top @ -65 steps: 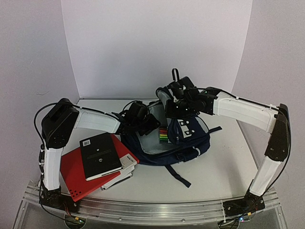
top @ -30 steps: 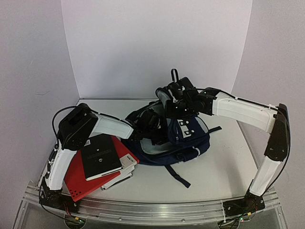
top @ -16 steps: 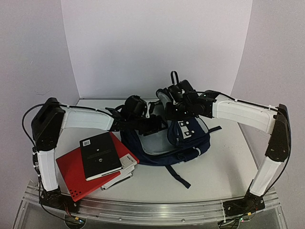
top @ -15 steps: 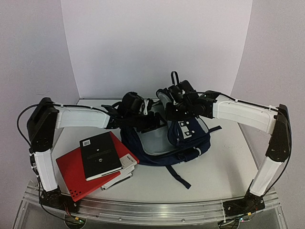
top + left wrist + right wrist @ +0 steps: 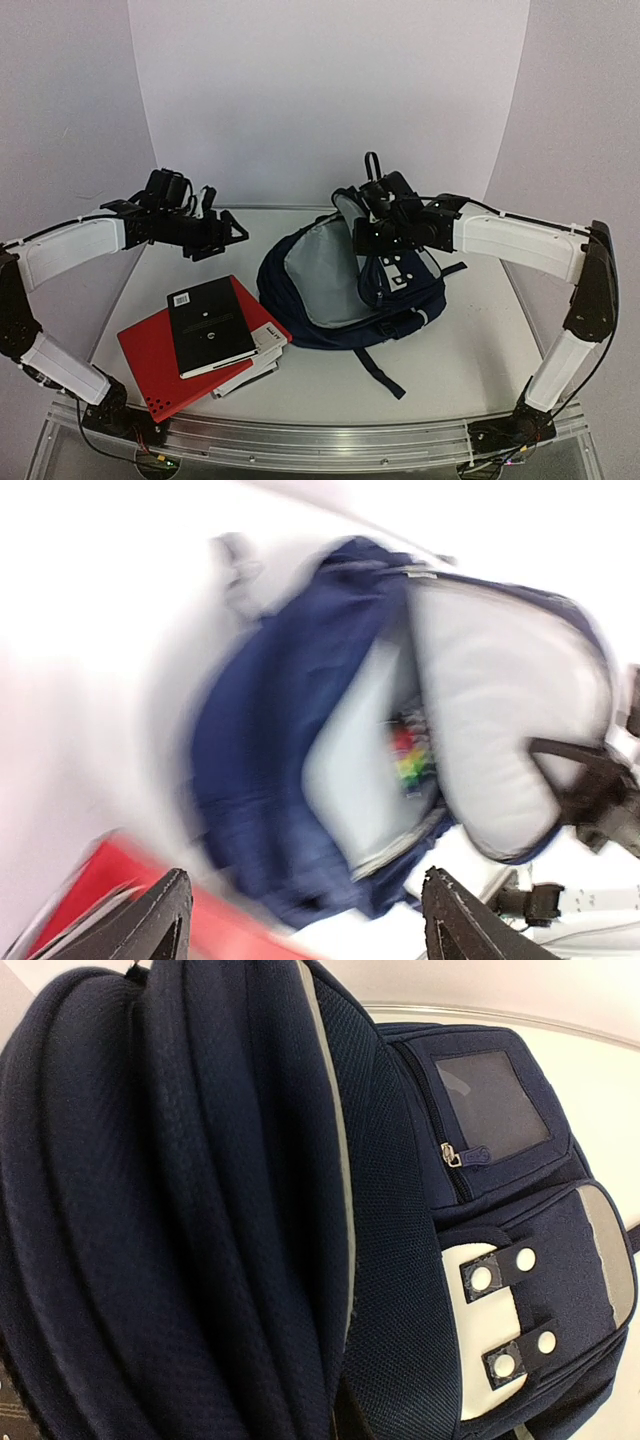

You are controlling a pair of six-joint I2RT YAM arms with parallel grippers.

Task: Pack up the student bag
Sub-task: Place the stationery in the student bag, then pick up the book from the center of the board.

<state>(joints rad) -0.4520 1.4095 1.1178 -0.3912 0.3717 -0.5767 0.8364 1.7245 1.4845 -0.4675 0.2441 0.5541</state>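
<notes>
The left claw point(image 5: 222, 243) hangs over the table point(image 5: 470, 345) with its jaws wide and nothing between them; in its own blurred wrist view the two fingers point(image 5: 160, 925) stand far apart at the bottom edge. The bag point(image 5: 400, 300) lies on the table to this claw's right, well apart from it; its mouth gapes toward the claw and the grey lining shows. A small coloured bundle point(image 5: 410, 762) of red, yellow and green sits inside against the lining, too blurred to name. On the near side of the left claw, lower down, a black book point(image 5: 210, 328) lies on a red book point(image 5: 155, 372); pale pages stick out under both.

The right claw point(image 5: 360, 220) is pinched narrow on the top rim of the bag, with the front half of the bag raised off the back half; below this claw the front pocket carries white buckle tabs point(image 5: 500, 1310) and a square window patch point(image 5: 495, 1105).
</notes>
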